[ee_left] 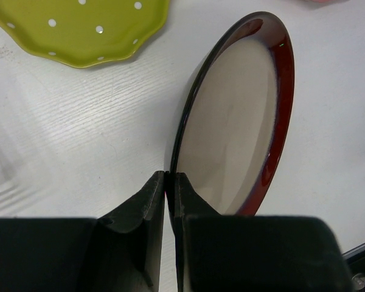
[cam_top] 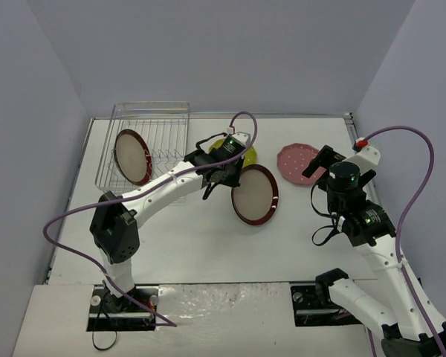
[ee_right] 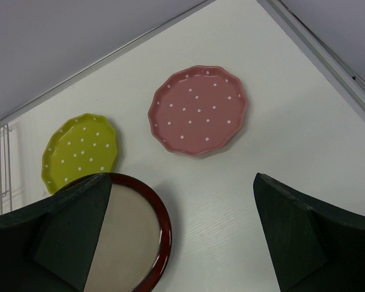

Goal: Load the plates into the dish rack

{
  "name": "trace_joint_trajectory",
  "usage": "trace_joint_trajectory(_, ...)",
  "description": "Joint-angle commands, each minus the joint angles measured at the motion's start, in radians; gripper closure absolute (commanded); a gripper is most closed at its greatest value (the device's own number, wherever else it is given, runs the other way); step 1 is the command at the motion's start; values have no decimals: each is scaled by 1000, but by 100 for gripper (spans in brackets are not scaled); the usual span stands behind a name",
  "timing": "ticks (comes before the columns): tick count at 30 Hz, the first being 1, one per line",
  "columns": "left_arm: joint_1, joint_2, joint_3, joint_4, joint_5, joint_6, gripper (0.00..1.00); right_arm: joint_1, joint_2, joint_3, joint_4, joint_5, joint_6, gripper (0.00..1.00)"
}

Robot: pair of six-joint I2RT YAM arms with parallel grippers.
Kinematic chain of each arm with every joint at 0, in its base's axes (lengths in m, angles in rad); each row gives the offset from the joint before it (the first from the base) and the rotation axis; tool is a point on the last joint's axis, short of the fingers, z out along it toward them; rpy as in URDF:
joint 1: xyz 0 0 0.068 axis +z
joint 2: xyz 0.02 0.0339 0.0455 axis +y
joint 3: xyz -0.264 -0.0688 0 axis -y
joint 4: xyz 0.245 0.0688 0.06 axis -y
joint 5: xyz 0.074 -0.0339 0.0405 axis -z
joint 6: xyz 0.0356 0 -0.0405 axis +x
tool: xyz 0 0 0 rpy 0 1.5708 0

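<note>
Top view only: the dish rack point(cam_top: 152, 119) stands at the far left of the counter point(cam_top: 208, 245), with the racked red-rimmed plate point(cam_top: 132, 156) on edge inside it (neither wrist camera shows that plate).
Left wrist view: the left tool point(ee_left: 169, 177) is pinched tight on the rim of the held red-rimmed plate point(ee_left: 231, 121), which is tilted on edge; the yellow-green dotted plate point(ee_left: 79, 27) lies flat beyond.
Right wrist view: the right tool point(ee_right: 181, 182) is spread wide and holds nothing; the pink dotted plate point(ee_right: 198, 109) lies flat ahead.
Left arm: stretched to mid-counter, right of the rack.
Right arm: folded upward, tool near the pink plate but apart from it.
</note>
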Motion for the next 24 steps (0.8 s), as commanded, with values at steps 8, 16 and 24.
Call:
trace_joint_trajectory(8,109,-159,177,24,14,24,100,-4,22,2,85,1,7,0)
trace_joint_trajectory(16,237,-141,347,-94,20,60,100,-4,23,-11,96,-4,8,0)
trace_joint_trajectory(24,383,-174,396,-129,29,59,100,-4,33,-19,104,-13,6,0)
